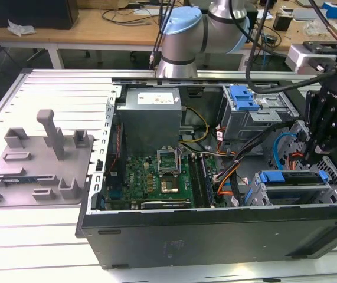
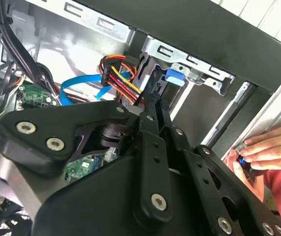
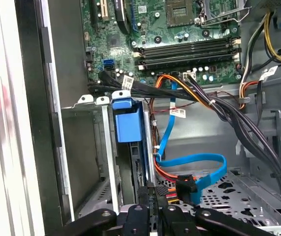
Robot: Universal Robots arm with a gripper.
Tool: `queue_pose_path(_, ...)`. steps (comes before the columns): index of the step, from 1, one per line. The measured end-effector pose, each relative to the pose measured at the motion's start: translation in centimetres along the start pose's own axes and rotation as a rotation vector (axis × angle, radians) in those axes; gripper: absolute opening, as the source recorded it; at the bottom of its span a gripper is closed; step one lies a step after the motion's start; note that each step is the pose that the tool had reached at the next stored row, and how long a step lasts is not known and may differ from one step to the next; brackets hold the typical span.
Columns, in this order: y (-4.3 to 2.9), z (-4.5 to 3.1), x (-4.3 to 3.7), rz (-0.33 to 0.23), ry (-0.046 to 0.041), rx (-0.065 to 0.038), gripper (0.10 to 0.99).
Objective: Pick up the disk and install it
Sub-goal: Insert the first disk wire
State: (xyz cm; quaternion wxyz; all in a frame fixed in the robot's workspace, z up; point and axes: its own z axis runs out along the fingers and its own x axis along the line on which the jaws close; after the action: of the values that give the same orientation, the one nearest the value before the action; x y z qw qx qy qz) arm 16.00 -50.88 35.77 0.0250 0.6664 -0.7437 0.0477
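The claw (image 2: 152, 105) is built of matt black metal. The disk (image 1: 290, 177) is edged in smooth, bright blue plastic. The power supply box (image 1: 150, 115) is finished in dull grey sheet metal, and the counter (image 1: 50, 88) is made of pale, ribbed metal with a satin sheen.

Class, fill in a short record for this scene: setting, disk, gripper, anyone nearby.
Setting: open black metal computer case on a ribbed grey table.
Disk: silver hard drive in a bright blue plastic frame, sitting in the grey metal drive cage.
Gripper: black gripper low over that cage; contact with the disk unclear.
Nearby: a person's hand at the case's outer wall.
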Motion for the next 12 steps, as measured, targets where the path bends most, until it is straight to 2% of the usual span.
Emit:
queue_pose_path(1,0.19,0.1,0.98,-0.008,-0.0396,-0.001,0.169)
queue_pose_path(7,0.19,0.11,1.11,-0.013,-0.0404,-0.001,0.169)
queue_pose_path(9,0.12,0.18,1.7,-0.012,-0.0557,-0.003,0.169)
queue_pose_path(10,0.12,0.19,1.73,-0.014,-0.0609,-0.003,0.169)
queue_pose_path(12,0.12,0.2,1.74,-0.025,-0.0629,-0.002,0.169)
